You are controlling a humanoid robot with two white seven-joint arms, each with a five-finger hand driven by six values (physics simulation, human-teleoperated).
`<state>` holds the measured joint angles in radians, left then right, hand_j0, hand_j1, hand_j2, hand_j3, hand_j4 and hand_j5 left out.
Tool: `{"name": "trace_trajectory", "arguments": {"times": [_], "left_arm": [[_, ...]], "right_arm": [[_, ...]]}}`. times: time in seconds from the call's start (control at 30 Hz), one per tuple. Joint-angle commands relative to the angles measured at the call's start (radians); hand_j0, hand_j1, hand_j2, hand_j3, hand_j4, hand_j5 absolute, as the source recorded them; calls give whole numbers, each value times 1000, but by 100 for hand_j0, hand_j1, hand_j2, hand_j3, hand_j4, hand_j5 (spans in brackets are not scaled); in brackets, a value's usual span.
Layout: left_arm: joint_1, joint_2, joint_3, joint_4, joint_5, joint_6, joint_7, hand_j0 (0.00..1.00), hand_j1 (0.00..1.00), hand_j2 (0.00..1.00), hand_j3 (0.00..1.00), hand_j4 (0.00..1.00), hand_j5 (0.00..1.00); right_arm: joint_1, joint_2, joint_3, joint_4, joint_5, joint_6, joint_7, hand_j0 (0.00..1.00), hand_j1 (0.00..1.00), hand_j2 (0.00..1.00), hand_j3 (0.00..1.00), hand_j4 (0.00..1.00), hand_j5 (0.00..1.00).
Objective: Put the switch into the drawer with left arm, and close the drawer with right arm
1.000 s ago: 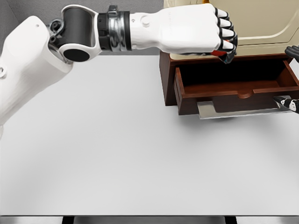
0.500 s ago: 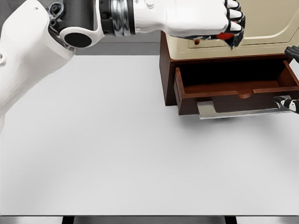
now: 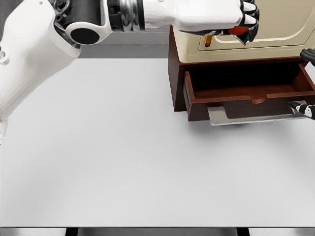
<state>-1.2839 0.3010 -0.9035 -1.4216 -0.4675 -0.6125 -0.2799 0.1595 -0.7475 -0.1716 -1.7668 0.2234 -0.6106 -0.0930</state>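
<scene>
Raised since the earlier frames, the left hand (image 3: 216,17) now sits at twelve o'clock above the open drawer (image 3: 248,91), fingers curled around a red object, probably the switch (image 3: 239,30). Release has not occurred; a descent into the drawer seems necessary. At three o'clock, right hand (image 3: 304,108) fingertips show beside the drawer front; its posture cannot be told.

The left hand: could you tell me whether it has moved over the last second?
Yes. The left hand has risen up the picture, away from the open drawer.
</scene>
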Motion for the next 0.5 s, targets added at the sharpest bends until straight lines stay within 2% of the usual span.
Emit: {"name": "trace_trajectory", "arguments": {"times": [0.0, 0.47], "left_arm": [[0, -10, 1, 10, 4, 2, 1, 59, 59, 59, 59, 59, 59], [-9, -42, 1, 64, 3, 2, 1, 63, 63, 63, 63, 63, 63]], "right_arm": [[0, -1, 0, 0, -6, 0, -1, 100, 100, 100, 100, 100, 100], [9, -1, -12, 0, -6, 0, -1, 100, 100, 100, 100, 100, 100]]}}
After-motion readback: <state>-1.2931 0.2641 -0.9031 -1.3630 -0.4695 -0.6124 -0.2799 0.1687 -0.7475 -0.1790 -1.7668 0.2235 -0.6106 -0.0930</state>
